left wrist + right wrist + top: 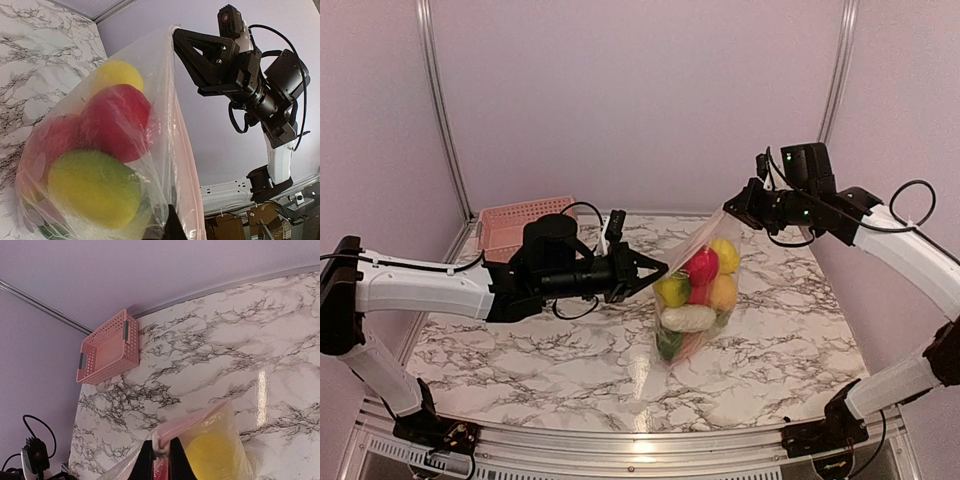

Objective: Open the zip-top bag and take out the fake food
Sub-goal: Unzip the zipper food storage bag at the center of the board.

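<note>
Pinching the pink zip strip between pressed-together fingers, the right pincer holds up the top corner of the zip-top bag. The left pincer is likewise closed tight on the film at the bag's opposite edge, lower down. The bag hangs stretched between the two above the middle of the bench, and its lower end appears to rest on the marble.

The fake food sits bunched inside: red, yellow, orange, yellow-green and a pale piece lower down. Whether the seal has already parted cannot be told from these views.

The film looks thin, limp and slick, so it should crumple and could slide out of a shallow pinch. The stiffer strip along the mouth is the sounder place to grip, one side in each pincer. The toys look light, but together they sag the bag and may roll loose once the mouth gapes. A pink basket stands at the far left of the bench, well apart.
</note>
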{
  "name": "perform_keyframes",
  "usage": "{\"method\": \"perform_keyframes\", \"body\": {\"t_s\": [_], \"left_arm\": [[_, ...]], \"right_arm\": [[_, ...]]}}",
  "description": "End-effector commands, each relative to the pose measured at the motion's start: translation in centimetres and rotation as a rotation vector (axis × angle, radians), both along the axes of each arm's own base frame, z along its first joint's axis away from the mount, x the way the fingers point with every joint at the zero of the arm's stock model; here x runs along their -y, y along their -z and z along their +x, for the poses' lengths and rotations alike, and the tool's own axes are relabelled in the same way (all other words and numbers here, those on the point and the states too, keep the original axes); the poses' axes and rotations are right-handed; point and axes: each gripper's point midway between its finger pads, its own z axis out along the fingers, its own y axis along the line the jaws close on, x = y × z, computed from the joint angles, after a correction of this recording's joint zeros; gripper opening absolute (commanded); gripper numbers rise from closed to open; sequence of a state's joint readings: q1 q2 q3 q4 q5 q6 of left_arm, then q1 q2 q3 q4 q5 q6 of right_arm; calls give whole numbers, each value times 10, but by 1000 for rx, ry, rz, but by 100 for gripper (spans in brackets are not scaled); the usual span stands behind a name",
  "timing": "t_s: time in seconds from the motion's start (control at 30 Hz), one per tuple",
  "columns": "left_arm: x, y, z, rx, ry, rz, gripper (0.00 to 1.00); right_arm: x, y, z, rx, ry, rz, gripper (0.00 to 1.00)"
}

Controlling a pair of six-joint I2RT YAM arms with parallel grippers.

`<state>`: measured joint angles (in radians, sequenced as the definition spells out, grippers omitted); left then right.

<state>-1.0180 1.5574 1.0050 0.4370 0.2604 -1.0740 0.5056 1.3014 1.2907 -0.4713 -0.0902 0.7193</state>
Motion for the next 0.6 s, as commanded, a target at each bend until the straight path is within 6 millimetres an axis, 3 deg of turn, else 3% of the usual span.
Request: {"method": "perform_keyframes", "body": {"t_s": [0.0,0.2,0.33,0.57], "left_arm": [[18,25,-29,-52,131,62,0],[24,28,-32,-35,142,86,2],[19,28,-31,11,119,149,25],[-21,17,-26,123,26,305,42]], "right_arm": [[23,-34,45,147,104,-30,0],[-11,-24,39,130,-14,-38,0],[-23,-34,32,146,-58,-21,0],[-49,-47,10,156,-147,9,0]]}}
